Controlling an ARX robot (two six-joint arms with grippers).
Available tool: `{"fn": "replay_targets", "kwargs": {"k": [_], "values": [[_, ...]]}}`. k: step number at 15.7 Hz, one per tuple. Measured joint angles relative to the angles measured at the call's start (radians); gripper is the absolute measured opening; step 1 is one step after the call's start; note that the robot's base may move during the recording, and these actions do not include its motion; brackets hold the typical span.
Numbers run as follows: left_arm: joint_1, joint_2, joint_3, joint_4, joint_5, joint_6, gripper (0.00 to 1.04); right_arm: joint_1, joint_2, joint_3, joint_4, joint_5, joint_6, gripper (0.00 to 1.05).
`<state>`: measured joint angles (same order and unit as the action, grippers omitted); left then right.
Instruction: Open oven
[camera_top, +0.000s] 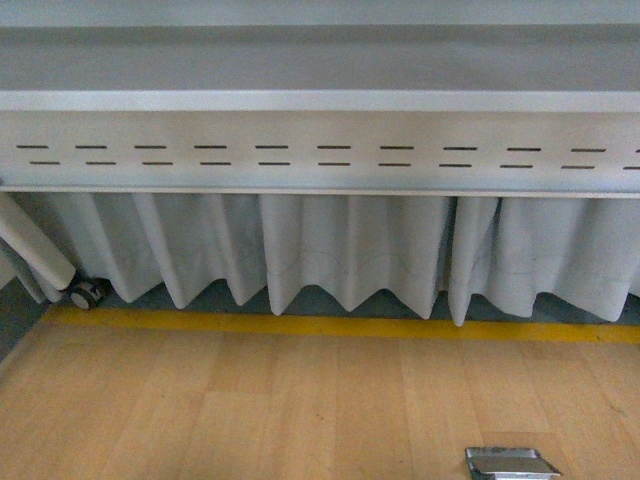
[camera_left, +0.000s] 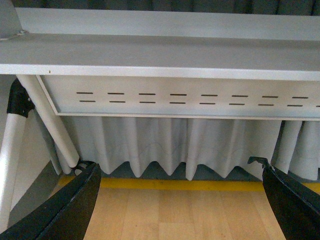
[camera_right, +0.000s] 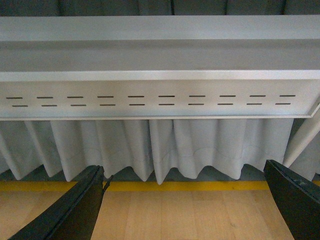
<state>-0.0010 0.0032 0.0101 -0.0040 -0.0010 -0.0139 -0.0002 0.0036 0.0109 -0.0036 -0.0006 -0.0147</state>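
**A:** What does your front view show?
**B:** You face a grey bench with a slotted front panel. A white pleated curtain hangs below its front edge, above a yellow floor line. You cannot tell where the oven is.
**A:** And your left wrist view?
**B:** Your left gripper is spread wide, facing the bench's front edge.
**A:** Right wrist view?
**B:** Your right gripper is spread wide too, facing the same edge.
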Motion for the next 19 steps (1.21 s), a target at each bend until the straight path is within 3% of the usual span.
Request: {"fn": "replay_targets", "kwargs": {"k": [19], "values": [[0.000,0.000,0.000,0.000,0.000,0.000,0.98,0.000,0.000,0.000,0.000,0.000,0.000,0.98]]}}
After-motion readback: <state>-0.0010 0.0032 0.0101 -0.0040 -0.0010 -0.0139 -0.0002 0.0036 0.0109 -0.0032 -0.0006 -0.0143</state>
